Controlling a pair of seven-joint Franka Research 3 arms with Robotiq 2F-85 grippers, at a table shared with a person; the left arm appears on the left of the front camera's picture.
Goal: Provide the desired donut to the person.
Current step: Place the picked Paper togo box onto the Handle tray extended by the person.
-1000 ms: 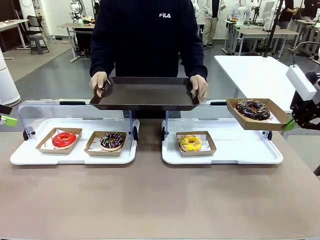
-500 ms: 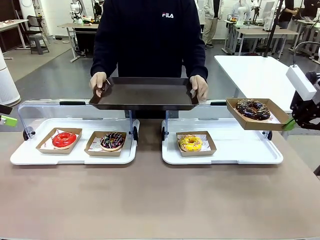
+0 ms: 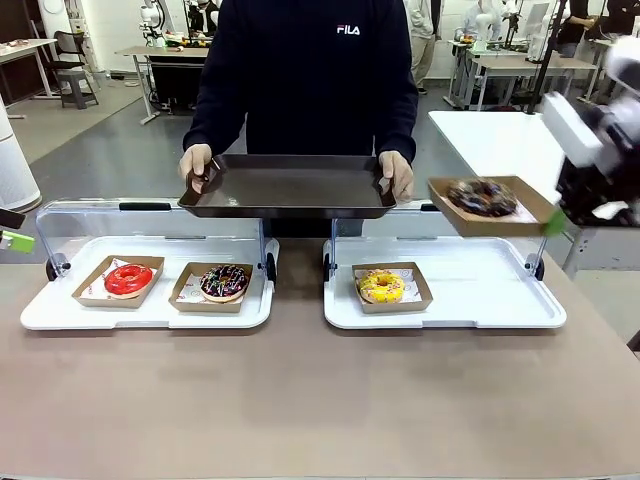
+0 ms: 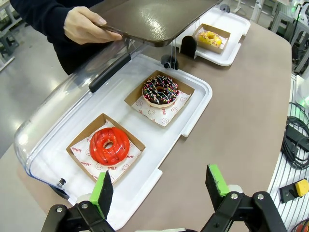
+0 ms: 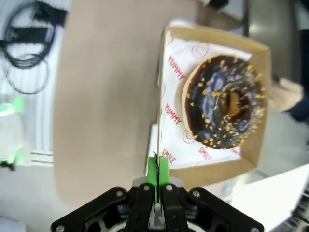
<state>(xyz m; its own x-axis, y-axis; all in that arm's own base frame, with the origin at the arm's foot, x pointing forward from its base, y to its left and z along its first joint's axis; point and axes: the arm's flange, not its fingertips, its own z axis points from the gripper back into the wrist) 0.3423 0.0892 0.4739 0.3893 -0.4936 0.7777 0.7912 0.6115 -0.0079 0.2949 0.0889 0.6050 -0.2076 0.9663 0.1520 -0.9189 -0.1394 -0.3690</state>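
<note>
You are looking across a brown surface (image 3: 320, 400) carrying two white trays, one on the left (image 3: 40, 315) and one on the right (image 3: 500, 310), each with a clear lid tipped back behind it.

Your left pincer (image 4: 159, 186) is hovering over the near edge of the left tray, spread wide and gripping nothing. That tray is holding two boxed donuts, a red one (image 3: 128, 279) and a sprinkled chocolate one (image 3: 224, 281). A yellow donut (image 3: 380, 286) is sitting in its box on the right tray.

Your right pincer (image 5: 158, 166) is pinching one thin wall of a fourth cardboard box (image 3: 455, 222) and carrying it in the air above the far right of the right tray. A dark chocolate donut with nut bits (image 3: 481, 197) is lying inside it on a printed paper liner.

That is four donuts in four boxes.

The box is probably light and floppy, and it is hanging out from a single edge, so it may sag. The glazed donut looks soft and could slide on the paper if tilted. Gripping the wall rather than the donut seems right.

Beyond, the person (image 3: 310, 80) is holding out one dark tray (image 3: 290, 190) with both hands, just beside the raised box.
</note>
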